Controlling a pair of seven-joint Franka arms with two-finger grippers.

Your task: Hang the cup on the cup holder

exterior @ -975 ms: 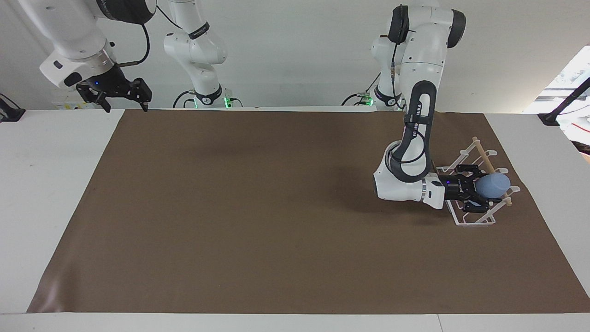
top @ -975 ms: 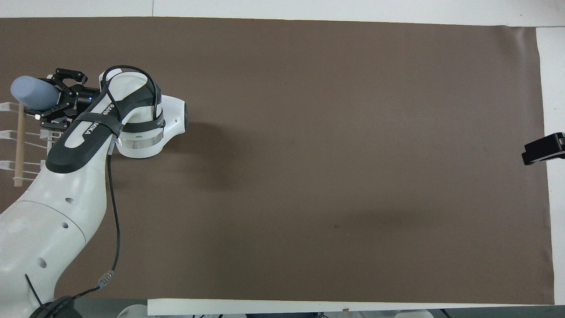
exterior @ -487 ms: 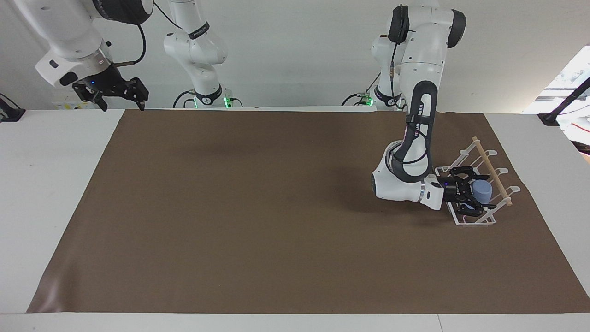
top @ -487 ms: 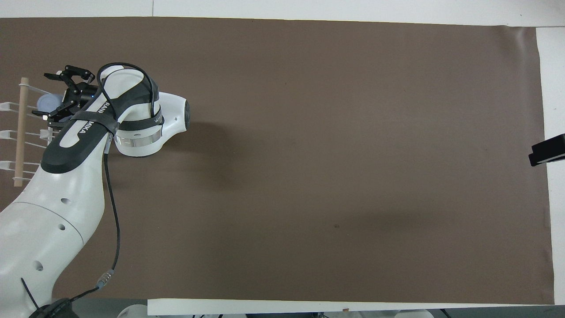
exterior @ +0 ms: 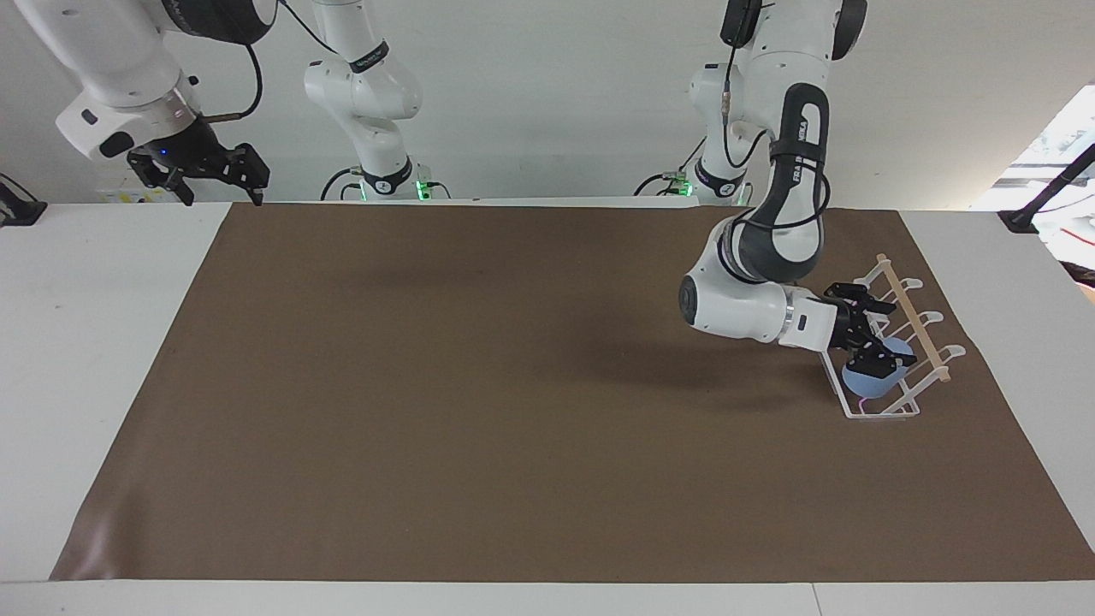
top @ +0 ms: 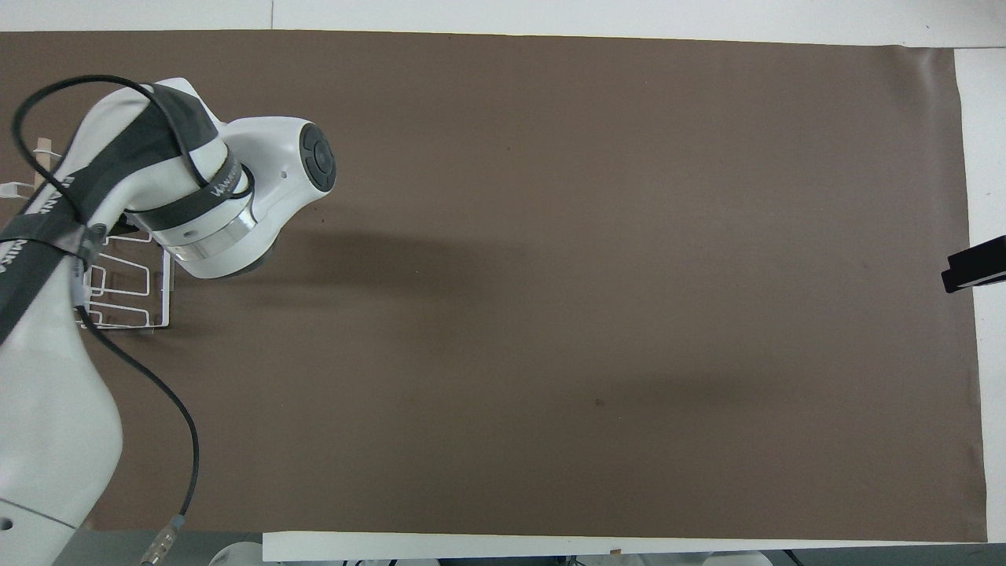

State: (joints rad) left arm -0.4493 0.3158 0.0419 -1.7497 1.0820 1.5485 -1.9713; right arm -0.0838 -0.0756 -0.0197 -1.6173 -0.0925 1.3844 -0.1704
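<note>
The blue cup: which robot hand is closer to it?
Left. The left gripper is right at the cup in the cup holder; the right gripper waits at the table's right-arm end.

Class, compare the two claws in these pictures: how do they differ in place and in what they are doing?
The left claw is low over the cup holder, right by the cup; the right claw waits high at its own end, over the table's edge. The left claw points sideways and down, the right claw mostly down. Both are black, two-fingered and open.
</note>
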